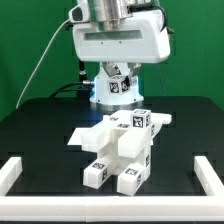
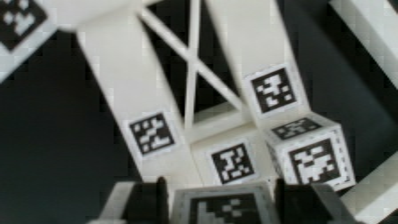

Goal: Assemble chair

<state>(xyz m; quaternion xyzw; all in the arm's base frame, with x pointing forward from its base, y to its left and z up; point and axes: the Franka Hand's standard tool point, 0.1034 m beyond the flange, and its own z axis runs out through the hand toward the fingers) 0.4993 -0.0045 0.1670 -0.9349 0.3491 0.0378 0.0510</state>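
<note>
The partly built chair [image 1: 120,150] of white tagged blocks lies tilted on the black table in the middle of the exterior view. In the wrist view its bars and tagged cubes [image 2: 240,120] fill the picture. My gripper [image 2: 217,205] is shut on a white tagged chair part [image 2: 221,208], with one dark finger [image 2: 155,200] on each side of it. In the exterior view the gripper [image 1: 115,78] hangs under the big white hand and holds that part [image 1: 116,90] above and behind the chair.
Plain white border rails lie at the exterior view's left [image 1: 14,172] and right [image 1: 208,172] front corners of the black table [image 1: 45,125]. A cable [image 1: 45,60] hangs at the back left.
</note>
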